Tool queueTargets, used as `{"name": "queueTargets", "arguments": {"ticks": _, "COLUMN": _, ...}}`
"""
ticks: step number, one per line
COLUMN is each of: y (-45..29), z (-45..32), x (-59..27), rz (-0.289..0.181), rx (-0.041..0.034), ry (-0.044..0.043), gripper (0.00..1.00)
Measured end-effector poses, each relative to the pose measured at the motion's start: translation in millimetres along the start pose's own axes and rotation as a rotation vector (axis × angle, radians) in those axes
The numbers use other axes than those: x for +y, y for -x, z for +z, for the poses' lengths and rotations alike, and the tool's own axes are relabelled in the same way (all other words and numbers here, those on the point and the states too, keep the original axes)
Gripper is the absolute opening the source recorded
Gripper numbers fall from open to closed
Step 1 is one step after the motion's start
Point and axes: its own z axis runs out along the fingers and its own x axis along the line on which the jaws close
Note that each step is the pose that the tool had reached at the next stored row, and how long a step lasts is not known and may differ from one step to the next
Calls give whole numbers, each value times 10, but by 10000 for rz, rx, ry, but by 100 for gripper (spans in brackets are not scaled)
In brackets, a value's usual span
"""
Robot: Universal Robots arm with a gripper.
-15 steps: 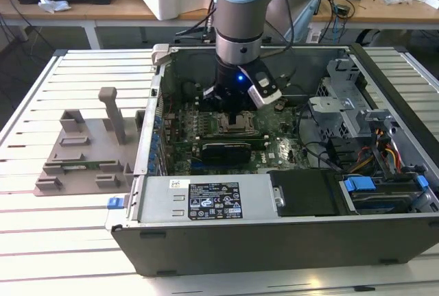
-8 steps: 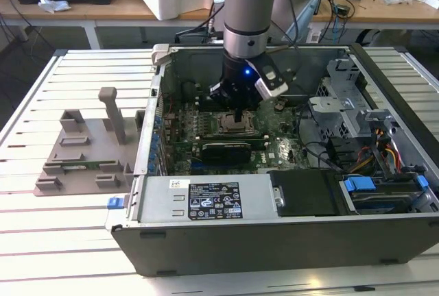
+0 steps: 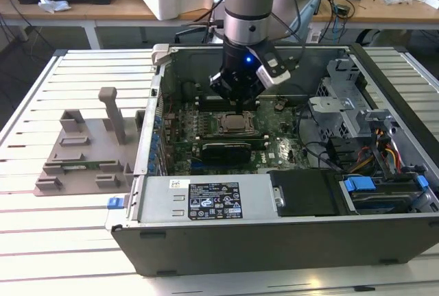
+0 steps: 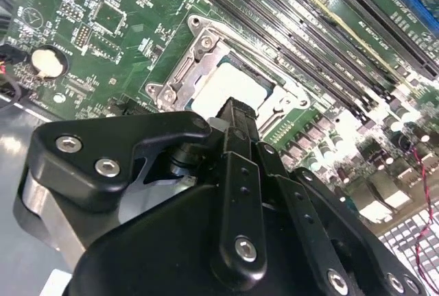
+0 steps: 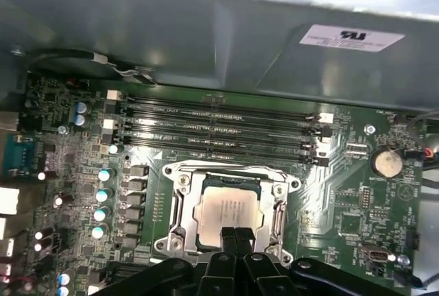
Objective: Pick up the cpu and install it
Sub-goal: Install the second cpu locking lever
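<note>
On the exterior view's left, well away from the jaws, a grey plastic holder block [image 3: 86, 149] with upright posts lies on the slatted tabletop [image 3: 68, 241]. Next to it stands the open computer case [image 3: 288, 234], and the gripper [image 3: 236, 94] hangs inside it, above the motherboard [image 3: 274, 149].

The cpu [image 5: 230, 212] already lies in the socket frame [image 5: 180, 208], directly beneath the jaws; in both wrist views its silver top plate [image 4: 230, 90] shows flat inside the metal frame, square to the edges as far as can be judged. In the first wrist view the two fingertips [image 5: 231, 238] appear pressed together over the near edge of the chip, pinching nothing visible. I cannot tell whether they touch the plate or hover just above it.

To do this step well, the chip should sit level, with no corner riding on the frame. Any push should go straight down and be light, since the contacts below are probably fragile. Sideways drag from the jaws could skew the chip.

Beyond the socket run the memory slots [image 5: 219, 128], and a coin cell battery [image 5: 386, 162] sits off to one side; both are near enough to the jaws that lateral motion should be kept small. On the exterior view's right, the drive cage [image 3: 343, 111] lies well apart from the jaws.
</note>
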Motion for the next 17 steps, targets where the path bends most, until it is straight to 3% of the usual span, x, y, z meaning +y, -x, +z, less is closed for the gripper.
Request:
{"name": "queueTargets", "arguments": {"ticks": 12, "y": 4, "z": -326, "x": 18, "rz": -1, "rx": 0, "ry": -1, "gripper": 11}}
{"name": "queueTargets", "arguments": {"ticks": 17, "y": 4, "z": -354, "x": 19, "rz": -1, "rx": -1, "ry": 0, "gripper": 11}}
